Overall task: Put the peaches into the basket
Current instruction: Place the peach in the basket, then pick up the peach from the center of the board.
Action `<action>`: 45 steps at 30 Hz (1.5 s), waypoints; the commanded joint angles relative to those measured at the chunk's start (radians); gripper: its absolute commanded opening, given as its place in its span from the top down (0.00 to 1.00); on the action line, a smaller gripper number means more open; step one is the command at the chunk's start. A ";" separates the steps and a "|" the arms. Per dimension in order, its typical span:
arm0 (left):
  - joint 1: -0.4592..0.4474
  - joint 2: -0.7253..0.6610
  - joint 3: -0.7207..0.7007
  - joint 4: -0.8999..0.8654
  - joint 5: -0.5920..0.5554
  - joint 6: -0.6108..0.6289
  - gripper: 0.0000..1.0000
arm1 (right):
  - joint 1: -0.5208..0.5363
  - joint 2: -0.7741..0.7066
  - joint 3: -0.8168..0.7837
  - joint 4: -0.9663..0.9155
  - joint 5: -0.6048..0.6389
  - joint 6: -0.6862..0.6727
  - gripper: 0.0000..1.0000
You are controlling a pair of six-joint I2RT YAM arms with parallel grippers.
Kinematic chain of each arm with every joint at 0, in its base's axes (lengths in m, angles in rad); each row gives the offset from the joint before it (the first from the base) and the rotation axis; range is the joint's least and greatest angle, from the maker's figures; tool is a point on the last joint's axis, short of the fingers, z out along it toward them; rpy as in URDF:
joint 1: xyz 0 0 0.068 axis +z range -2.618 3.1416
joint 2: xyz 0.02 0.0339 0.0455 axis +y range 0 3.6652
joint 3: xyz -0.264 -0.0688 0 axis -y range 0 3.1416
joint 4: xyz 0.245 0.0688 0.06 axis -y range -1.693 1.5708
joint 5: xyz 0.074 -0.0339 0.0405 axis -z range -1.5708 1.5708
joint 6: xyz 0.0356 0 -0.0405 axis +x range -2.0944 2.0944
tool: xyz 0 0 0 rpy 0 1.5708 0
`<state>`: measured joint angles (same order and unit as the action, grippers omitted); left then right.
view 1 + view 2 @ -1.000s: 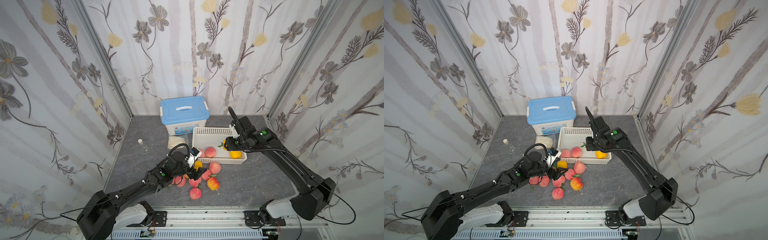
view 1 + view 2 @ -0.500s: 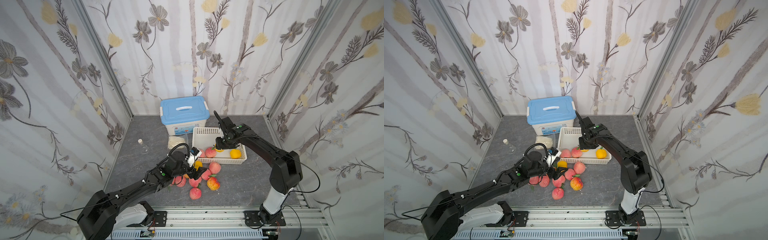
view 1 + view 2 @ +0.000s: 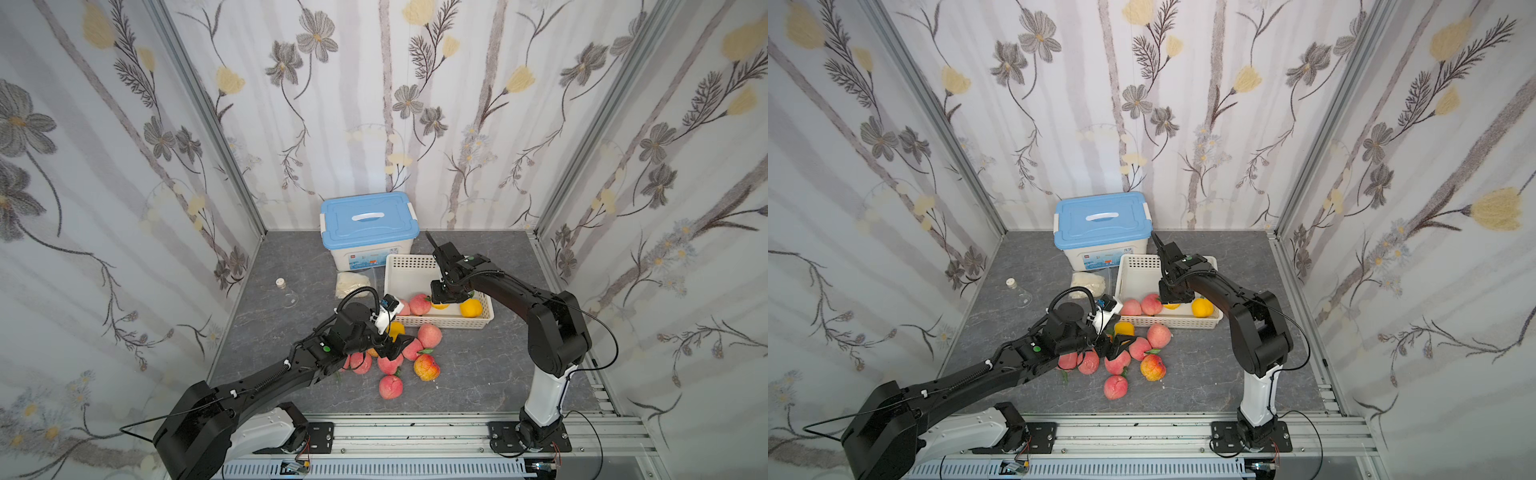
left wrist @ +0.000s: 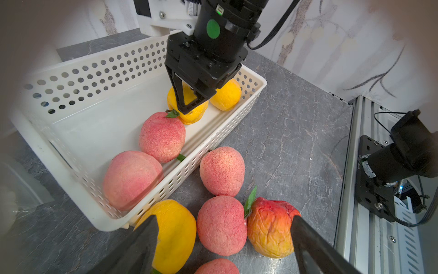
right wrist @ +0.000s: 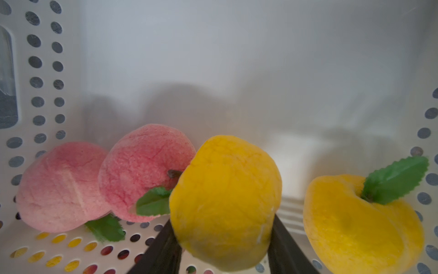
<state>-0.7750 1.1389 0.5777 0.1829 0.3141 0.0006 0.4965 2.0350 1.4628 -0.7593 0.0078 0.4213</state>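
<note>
Held yellow peach: clamped between the jaws of the right gripper, low inside the basket, not yet released.
Change: the right gripper has moved from the basket's end to its middle and come down. Release is judged to be next.
Basket contents: pink peaches on one side of those jaws, second yellow peach on the other.
Left gripper: unchanged, jaws wide apart and empty, straddling a pink floor peach.
Writing: storage box label too small to read.
</note>
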 commanded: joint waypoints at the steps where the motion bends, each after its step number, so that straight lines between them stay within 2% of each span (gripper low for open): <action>1: 0.000 0.004 0.011 0.008 -0.006 0.015 0.11 | -0.003 -0.004 -0.018 0.053 0.013 0.007 0.45; 4: -0.001 0.008 0.013 0.007 -0.004 0.015 0.11 | -0.002 -0.004 -0.037 0.067 0.003 0.012 0.36; 11: -0.003 0.004 0.013 0.000 -0.012 0.020 0.11 | -0.001 -0.018 -0.070 0.082 0.002 0.017 0.25; 18: -0.002 0.002 0.017 -0.011 -0.026 0.026 0.11 | -0.001 -0.081 -0.076 0.072 0.008 0.011 0.20; 25: -0.003 -0.017 0.035 -0.060 -0.067 0.027 0.11 | 0.007 -0.220 -0.118 0.074 -0.008 -0.020 0.18; 31: -0.005 -0.021 0.072 -0.131 -0.181 0.016 0.11 | 0.037 -0.428 -0.304 0.214 -0.023 -0.109 0.18; 35: 0.000 -0.025 0.136 -0.281 -0.320 -0.075 0.11 | 0.088 -0.593 -0.422 0.299 -0.031 -0.195 0.18; 41: 0.050 -0.005 0.238 -0.611 -0.530 -0.315 0.11 | 0.240 -0.774 -0.617 0.466 -0.034 -0.323 0.16; 45: 0.107 0.001 0.266 -0.726 -0.554 -0.414 0.11 | 0.281 -0.844 -0.721 0.573 -0.091 -0.338 0.17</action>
<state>-0.6918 1.1389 0.8291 -0.3824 -0.1627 -0.2855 0.7597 1.2213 0.7807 -0.3416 -0.0341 0.1356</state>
